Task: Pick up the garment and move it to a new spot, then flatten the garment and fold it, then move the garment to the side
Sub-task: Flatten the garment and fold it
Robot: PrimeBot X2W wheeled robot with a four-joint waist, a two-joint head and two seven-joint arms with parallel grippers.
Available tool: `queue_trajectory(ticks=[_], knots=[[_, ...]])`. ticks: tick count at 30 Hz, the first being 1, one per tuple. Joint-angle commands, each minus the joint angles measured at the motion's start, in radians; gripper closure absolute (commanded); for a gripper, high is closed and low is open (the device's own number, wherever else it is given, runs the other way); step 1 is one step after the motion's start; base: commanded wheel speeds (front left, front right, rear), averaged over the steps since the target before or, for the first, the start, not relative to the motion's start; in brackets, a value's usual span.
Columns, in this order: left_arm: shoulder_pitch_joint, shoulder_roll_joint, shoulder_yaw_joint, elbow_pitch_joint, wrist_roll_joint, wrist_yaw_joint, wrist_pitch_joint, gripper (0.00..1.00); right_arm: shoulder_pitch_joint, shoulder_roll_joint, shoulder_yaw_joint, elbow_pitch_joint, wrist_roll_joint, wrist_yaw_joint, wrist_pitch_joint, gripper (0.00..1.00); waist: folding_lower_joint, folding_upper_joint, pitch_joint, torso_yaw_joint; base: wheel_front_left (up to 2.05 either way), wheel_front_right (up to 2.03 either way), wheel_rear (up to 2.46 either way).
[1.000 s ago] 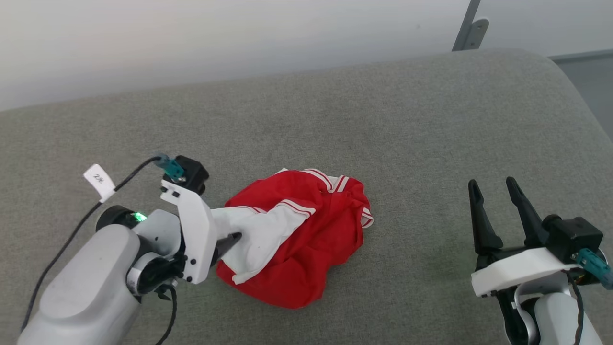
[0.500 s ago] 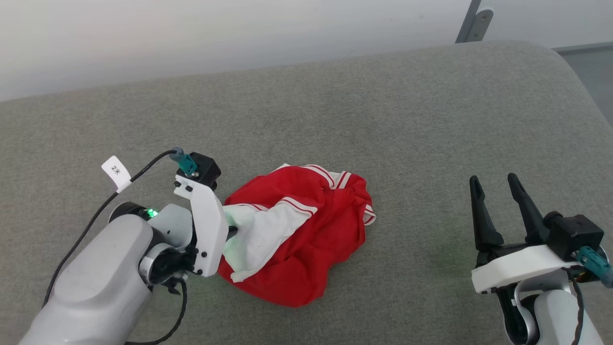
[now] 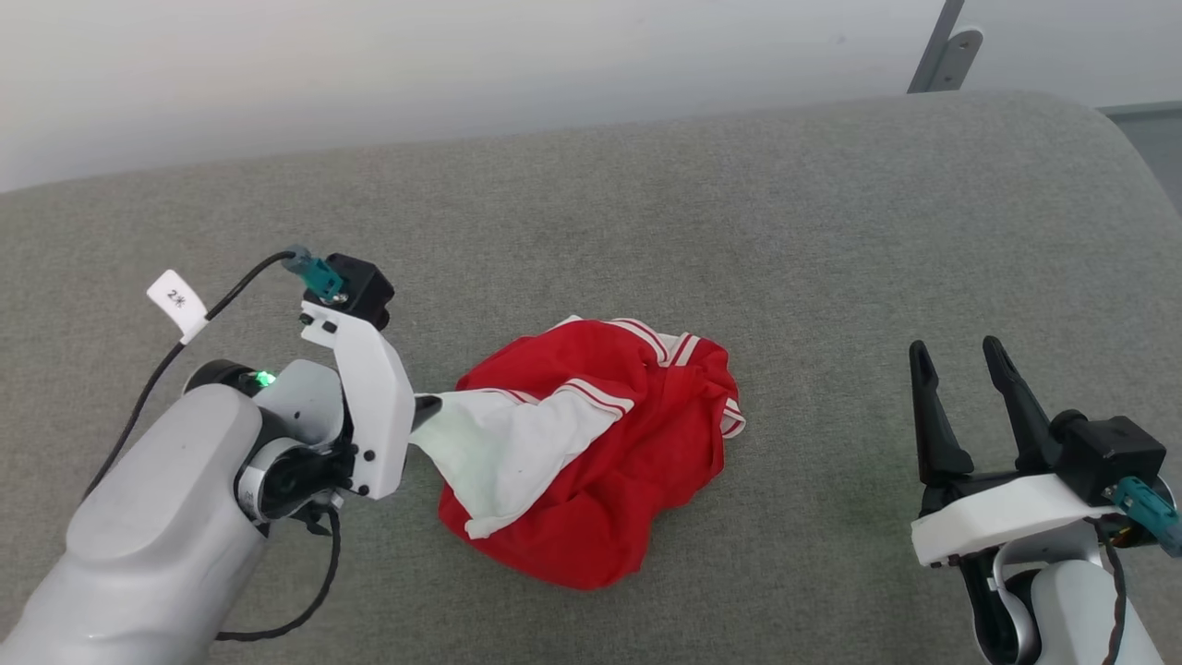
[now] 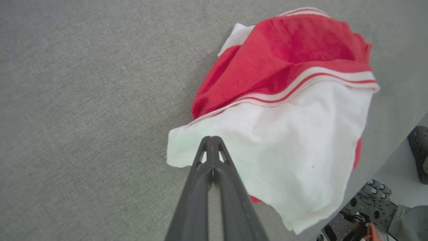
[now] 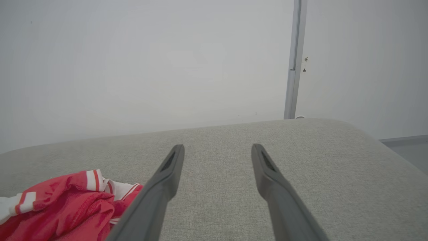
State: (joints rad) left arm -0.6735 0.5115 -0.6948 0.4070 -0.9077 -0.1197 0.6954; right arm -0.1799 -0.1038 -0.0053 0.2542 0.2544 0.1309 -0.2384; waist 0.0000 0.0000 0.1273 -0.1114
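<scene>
The crumpled red jersey T-shirt with white sleeves (image 3: 591, 517) lies on the grey padded surface (image 3: 831, 231). It is soft, thin and light (it will droop). The left tool (image 4: 211, 138) is shut above its white sleeve, holding nothing; the right tool (image 3: 954, 344) stands open, empty.

Light: bright, soft and even across all my views; I cannot tell its source.
Shadows: only a faint, soft-edged one under the garment (image 3: 600, 526) on the grey cushion (image 3: 646, 231).
Glare: the white sleeve (image 4: 284, 150) is nearly washed out.
Colour cast: a pale green tint on that sleeve by my left gripper (image 4: 211, 140); a green lamp (image 3: 266, 378) glows on my left wrist.
Wall: the wall (image 5: 133, 67) reads flat and hazy, dimmer toward the corners.
Focus: my right gripper (image 5: 217, 150) goes soft toward the bottom edge.
Distortion: the cushion's far edge bows in my right wrist view.
</scene>
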Motion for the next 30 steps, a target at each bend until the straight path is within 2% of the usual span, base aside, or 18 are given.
queue_trajectory(ticks=[1,4,6,7,21,30], knots=[[-0.012,-0.003,0.001,-0.013,-0.010,0.010,0.018,1.00,-0.003,-0.001,-0.001,0.003,-0.005,0.000,-0.007,0.00,0.0000,0.0000,-0.003,0.003,0.00,0.00,0.00],[-0.017,-0.005,-0.011,-0.052,-0.018,0.023,0.060,0.32,0.000,-0.003,-0.001,0.006,-0.003,0.000,-0.009,0.00,0.0000,0.0000,-0.008,0.008,0.00,0.00,0.00],[-0.014,-0.011,-0.024,-0.083,-0.027,0.034,0.098,0.04,0.002,-0.004,-0.003,0.009,-0.004,0.000,-0.009,0.00,0.0000,0.0000,-0.014,0.012,0.00,0.00,0.00],[-0.012,-0.013,-0.027,-0.102,-0.032,0.041,0.114,0.00,0.003,-0.003,-0.002,0.009,-0.004,0.000,-0.009,0.00,0.0000,0.0000,-0.017,0.013,0.00,0.00,0.00],[0.051,-0.017,-0.070,-0.328,-0.097,0.122,0.272,0.00,0.016,-0.007,0.007,0.003,-0.001,0.000,0.000,0.00,0.0000,0.0000,-0.032,-0.004,0.00,0.00,0.00],[0.079,-0.009,-0.097,-0.332,-0.050,0.121,0.236,0.00,0.005,-0.006,0.008,-0.005,-0.002,0.000,0.002,0.00,0.0000,0.0000,-0.006,-0.026,0.00,0.00,0.00]])
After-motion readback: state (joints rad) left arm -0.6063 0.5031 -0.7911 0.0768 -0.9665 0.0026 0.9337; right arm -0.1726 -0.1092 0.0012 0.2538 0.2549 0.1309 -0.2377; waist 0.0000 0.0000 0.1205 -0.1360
